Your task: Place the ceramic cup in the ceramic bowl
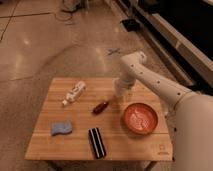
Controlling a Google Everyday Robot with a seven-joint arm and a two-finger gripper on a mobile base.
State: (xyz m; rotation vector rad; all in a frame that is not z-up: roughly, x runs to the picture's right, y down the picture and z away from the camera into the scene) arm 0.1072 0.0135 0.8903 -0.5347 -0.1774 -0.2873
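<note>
Up and to the left of the ceramic bowl [141, 118], close to its far rim, the gripper [123, 89] hangs low over the table [60, 147] at the end of a white arm [150, 80] that reaches in from the bowl's right side and passes behind it. The ceramic cup [125, 96] stands at that same spot, just beside the bowl and outside it, a pale shape that blends with the gripper above it. Whether the gripper is spread, closed or pinching the cup cannot be told from this view, nor whether the cup touches the table. The bowl itself sits upright near the right edge of the table, orange-red with a whitish pattern inside, and holds nothing. Left of the bowl, a short way off, lies a small dark-red oblong object [100, 107]. Farther left and beyond it lies a white bottle [74, 93] on its side. Well to the left of the bowl, a little nearer the front edge, rests a blue sponge [61, 129]. Left of the bowl and toward the front edge lies a black oblong item [97, 143].
</note>
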